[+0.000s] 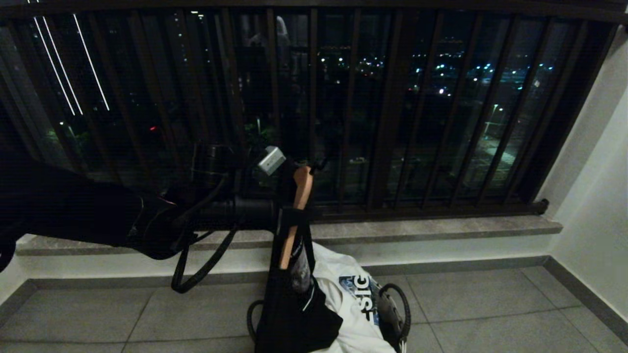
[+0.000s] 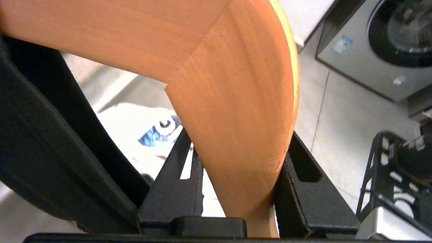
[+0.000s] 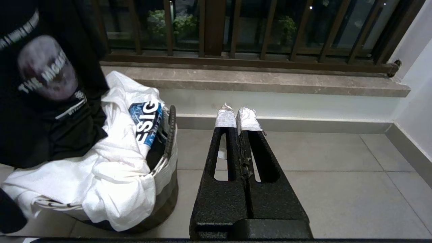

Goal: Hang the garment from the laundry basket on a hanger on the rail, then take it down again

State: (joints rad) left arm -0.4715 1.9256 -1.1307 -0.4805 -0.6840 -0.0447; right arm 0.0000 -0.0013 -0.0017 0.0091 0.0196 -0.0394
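Hanger (image 1: 298, 206) and black garment (image 1: 294, 304) hang together from the left claw (image 1: 294, 169), which pinches the wooden hanger near its bend; the left wrist view shows the pale wood wedged between the two black fingers (image 2: 175, 189). In the head view the hanger's wooden arm runs steeply down from the claw towards the floor, so its long axis is close to upright instead of level, and the black garment drapes from it down onto the laundry basket (image 1: 392, 314) directly below. A white printed shirt (image 1: 353, 304) fills the basket and spills over its rim.

No pale rail with holes shows in any view; only the dark brown window bars (image 1: 392, 122) stand behind the claw, above the stone sill (image 1: 441, 228). My reading is that the load sits low over the basket and the rail must lie higher, outside the camera's field, and the coming move is lowering the hanger and garment to the basket.

The right claw (image 3: 238, 116) is pressed together and empty, hanging over the floor tiles (image 3: 320, 168) just beside the basket. The left arm alone carries the garment.
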